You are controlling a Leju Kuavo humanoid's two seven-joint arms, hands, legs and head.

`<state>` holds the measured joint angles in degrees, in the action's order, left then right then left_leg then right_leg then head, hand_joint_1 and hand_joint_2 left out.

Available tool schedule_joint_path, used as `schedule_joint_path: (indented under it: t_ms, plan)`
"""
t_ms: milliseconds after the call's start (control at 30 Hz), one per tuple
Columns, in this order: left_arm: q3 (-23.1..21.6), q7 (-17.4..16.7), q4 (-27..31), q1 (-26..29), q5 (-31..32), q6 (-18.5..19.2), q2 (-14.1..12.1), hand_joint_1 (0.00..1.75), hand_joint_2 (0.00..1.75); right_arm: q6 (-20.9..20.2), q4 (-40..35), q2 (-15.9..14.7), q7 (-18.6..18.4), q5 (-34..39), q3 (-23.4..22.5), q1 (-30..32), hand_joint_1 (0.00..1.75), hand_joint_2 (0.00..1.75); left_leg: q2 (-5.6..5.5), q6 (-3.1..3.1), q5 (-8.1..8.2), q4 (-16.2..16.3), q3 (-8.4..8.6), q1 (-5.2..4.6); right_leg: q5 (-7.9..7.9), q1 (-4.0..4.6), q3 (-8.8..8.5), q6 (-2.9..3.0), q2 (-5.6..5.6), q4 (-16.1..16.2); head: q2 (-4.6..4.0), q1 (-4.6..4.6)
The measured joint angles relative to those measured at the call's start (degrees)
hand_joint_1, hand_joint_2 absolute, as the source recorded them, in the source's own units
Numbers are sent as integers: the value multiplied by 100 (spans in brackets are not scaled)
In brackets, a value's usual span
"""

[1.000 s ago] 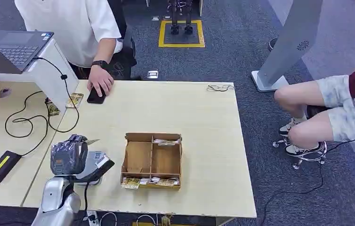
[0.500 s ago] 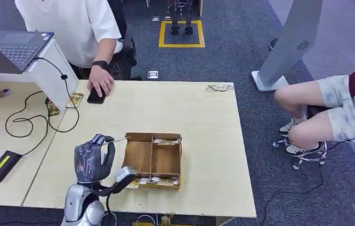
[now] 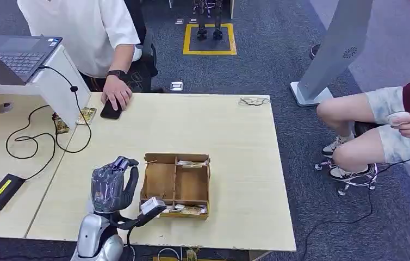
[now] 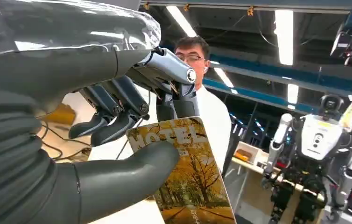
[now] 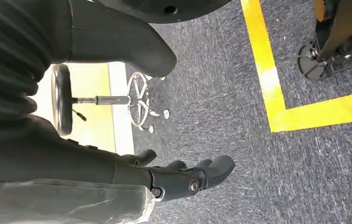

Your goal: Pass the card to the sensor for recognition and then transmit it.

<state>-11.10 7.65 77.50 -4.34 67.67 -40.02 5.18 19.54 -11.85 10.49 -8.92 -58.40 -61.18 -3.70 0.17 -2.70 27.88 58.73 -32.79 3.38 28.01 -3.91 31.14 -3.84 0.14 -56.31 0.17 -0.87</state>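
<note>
My left hand [image 3: 111, 186] pinches the card [image 4: 183, 175]; handover step: next, reach toward twelve o'clock, to the person [image 3: 86, 30].

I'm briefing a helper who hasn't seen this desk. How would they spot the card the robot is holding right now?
Start at the light wooden table and find the brown divided box near its front edge. Just left of the box, the robot's left hand is raised, holding the card between thumb and fingers. Unlike the cards lying in the box, it is held off the table, and it shows yellow autumn trees under the word HOTEL.
</note>
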Motion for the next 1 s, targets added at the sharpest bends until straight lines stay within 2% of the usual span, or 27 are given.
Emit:
schedule_joint_path:
  t_ms: [100, 400, 667, 1000]
  plan:
    - [0, -244, -142, -147, 227, 2, -13, 175, 175, -44, 0, 0, -2, -101, 0, -2, 0, 175, -1, 0, 0, 0, 0, 0, 0, 0, -2, 0, -2, 0, 0, 2]
    - [0, -384, -395, -345, 360, 2, -52, 175, 175, -61, 0, 0, -20, -107, 2, -2, 0, 175, 0, 0, 0, 0, 0, 0, 0, 0, 0, 0, -1, 0, 0, 2]
    - [2, -946, -1121, -811, 773, 4, -105, 175, 175, -85, 0, 0, -61, -273, 33, -11, 0, 175, -1, -1, -2, 0, 0, 0, -2, 0, -2, 2, -1, -1, 0, 0]
    - [7, -1158, -1672, -1004, 929, 2, -214, 175, 175, -179, 0, -2, -92, -291, 59, -19, 0, 175, -2, -1, -1, 0, 0, 0, -2, 0, -2, 1, -2, -1, 0, 0]
